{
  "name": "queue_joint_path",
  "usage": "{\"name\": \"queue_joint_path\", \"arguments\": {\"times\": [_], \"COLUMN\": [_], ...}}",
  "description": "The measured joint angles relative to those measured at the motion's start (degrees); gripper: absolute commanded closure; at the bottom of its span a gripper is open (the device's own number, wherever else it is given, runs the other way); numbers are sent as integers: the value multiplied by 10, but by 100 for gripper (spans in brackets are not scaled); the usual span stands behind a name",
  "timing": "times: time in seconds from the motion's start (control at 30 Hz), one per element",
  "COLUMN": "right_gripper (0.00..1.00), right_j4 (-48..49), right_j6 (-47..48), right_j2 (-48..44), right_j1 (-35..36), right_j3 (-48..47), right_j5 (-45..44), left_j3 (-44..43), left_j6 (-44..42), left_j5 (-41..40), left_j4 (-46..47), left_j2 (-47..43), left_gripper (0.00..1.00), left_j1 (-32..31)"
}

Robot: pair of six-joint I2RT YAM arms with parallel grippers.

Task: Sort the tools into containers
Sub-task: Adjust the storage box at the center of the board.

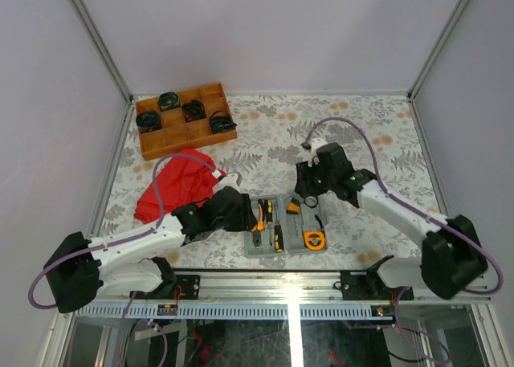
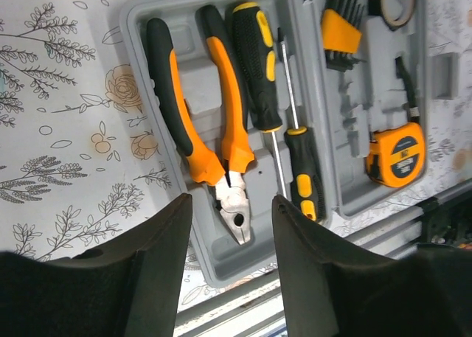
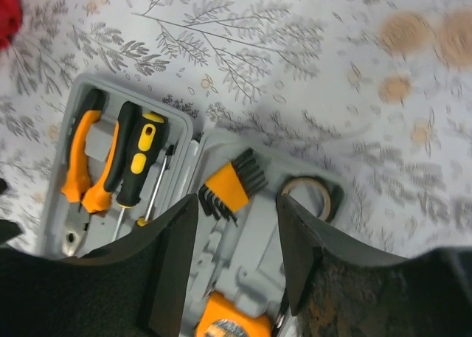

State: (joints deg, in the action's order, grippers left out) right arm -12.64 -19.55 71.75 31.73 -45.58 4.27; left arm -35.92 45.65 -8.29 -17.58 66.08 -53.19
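Left arm: stretched low from its base toward the case.
My left pincer: fingers parted, empty, hanging above the nose of the pliers.
Grey case: lies open and flat between my arms. The pliers, two screwdrivers and tape measure sit in its recesses.
Right arm: reaching in from the right, wrist turned down.
My right pincer: parted, empty, over the case's right half.

Looks down past the parted right end effector onto an open grey tool case on a floral table. Holds orange pliers, yellow-black screwdriver, hex keys, tape roll, orange tape measure.
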Motion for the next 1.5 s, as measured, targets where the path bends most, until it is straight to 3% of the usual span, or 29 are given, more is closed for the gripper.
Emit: {"name": "queue_joint_path", "arguments": {"times": [0.2, 0.53, 0.7, 0.93, 1.17, 1.37, 1.5], "right_gripper": [48, 47, 48, 71, 78, 52, 47], "right_j4": [-11, -86, -120, -133, -136, -125, -126], "right_j6": [173, 342, 373, 378, 363, 336, 323], "right_j2": [134, 269, 304, 341, 336, 312, 291], "right_j1": [0, 0, 1, 2, 5, 7, 6], "right_j3": [-93, -191, -200, -219, -216, -189, -181], "right_j5": [77, 125, 133, 119, 88, 47, 31], "left_j3": [4, 17, 17, 17, 18, 18, 18], "left_j6": [11, 16, 17, 17, 16, 7, -6], "left_j5": [-11, -24, -24, -25, -25, -16, 1], "left_j4": [-5, -30, -30, -30, -30, -26, -20], "left_j2": [-56, -87, -87, -87, -86, -59, -31], "left_gripper": [53, 53, 53, 53, 53, 53, 55], "left_j1": [0, 0, 0, 0, 0, 0, 0]}}
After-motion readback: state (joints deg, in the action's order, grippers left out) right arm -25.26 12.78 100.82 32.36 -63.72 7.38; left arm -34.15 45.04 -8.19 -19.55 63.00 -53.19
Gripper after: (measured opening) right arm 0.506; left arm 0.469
